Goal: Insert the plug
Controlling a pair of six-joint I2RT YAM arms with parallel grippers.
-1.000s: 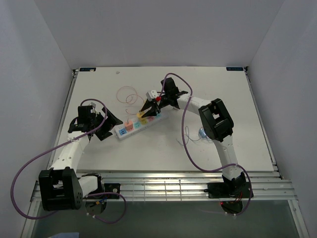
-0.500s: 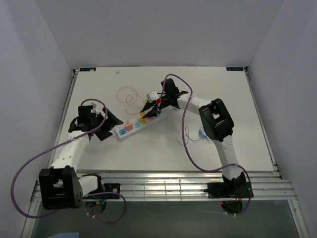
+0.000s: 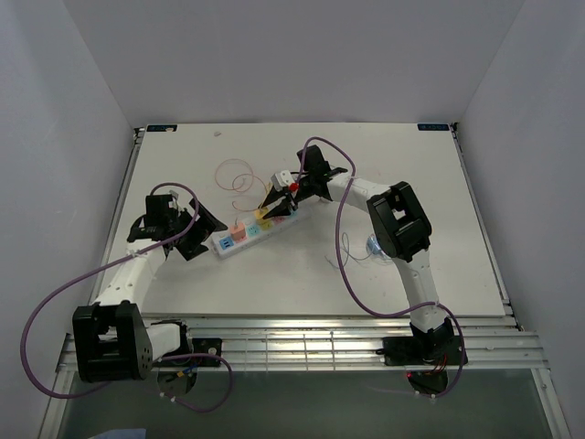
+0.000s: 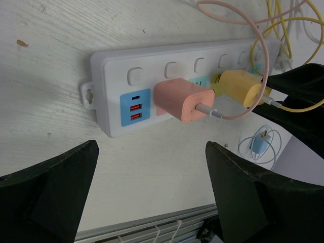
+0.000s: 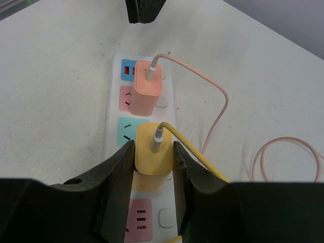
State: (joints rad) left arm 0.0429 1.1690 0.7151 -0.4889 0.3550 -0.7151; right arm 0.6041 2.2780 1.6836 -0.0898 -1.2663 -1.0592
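Observation:
A white power strip [image 3: 239,236] with coloured sockets lies slanted on the table. My right gripper [image 5: 154,157] is shut on a yellow plug [image 5: 153,149], held upright over the strip's yellow socket; whether it is fully seated I cannot tell. Its yellow cable [image 5: 197,154] trails off to the right. A pink plug [image 5: 147,93] sits two sockets away from it. My left gripper [image 4: 152,167] stands wide open just off the strip's USB end [image 4: 134,104], touching nothing. From above, the right gripper [image 3: 271,203] is over the strip's middle.
Pink cable loops [image 3: 233,174] lie behind the strip. A small blue charger with a coiled cord [image 3: 373,245] lies to the right, under the right arm. A white block [image 3: 282,174] sits by the right gripper. A metal rail [image 3: 302,343] edges the table's front.
The left arm has shifted very slightly. The right gripper keeps its hold on the yellow plug in the same place.

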